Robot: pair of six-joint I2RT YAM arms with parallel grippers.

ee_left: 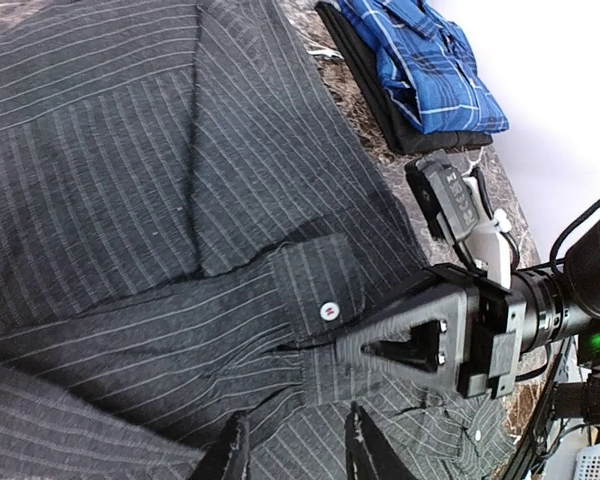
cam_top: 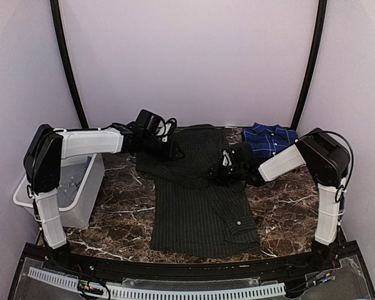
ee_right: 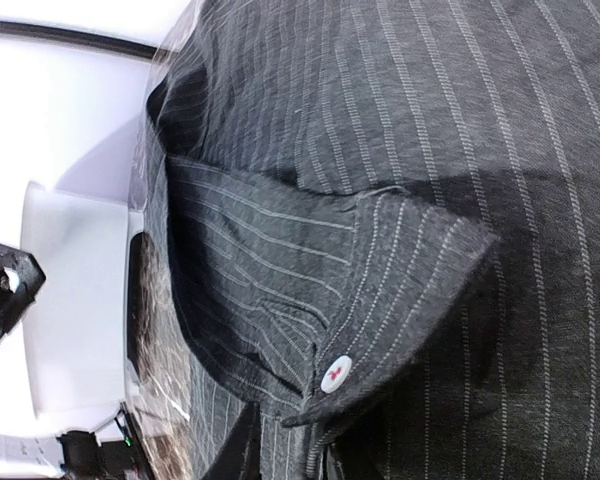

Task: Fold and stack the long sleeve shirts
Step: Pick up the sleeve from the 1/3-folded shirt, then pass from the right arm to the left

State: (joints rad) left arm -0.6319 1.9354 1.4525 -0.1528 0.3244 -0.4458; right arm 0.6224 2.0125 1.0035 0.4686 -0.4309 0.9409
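A black pinstriped long sleeve shirt [cam_top: 194, 206] lies spread over the middle of the marble table, filling the left wrist view [ee_left: 110, 180] and the right wrist view [ee_right: 460, 130]. A blue plaid shirt [cam_top: 270, 139] lies folded at the back right [ee_left: 430, 60]. My right gripper [cam_top: 216, 170] is shut on the black shirt's buttoned sleeve cuff [ee_right: 336, 373], which is lifted and bent over the shirt body. The cuff's edge runs between that gripper's [ee_right: 285, 455] fingers. My left gripper [cam_top: 175, 152] hovers low over the shirt's upper left part, its jaws [ee_left: 295, 425] apart with cloth beneath them.
A white plastic bin [cam_top: 81, 187] stands at the table's left edge under the left arm. The marble tabletop [cam_top: 281, 206] shows bare to the right of the black shirt. Black frame posts rise at the back corners.
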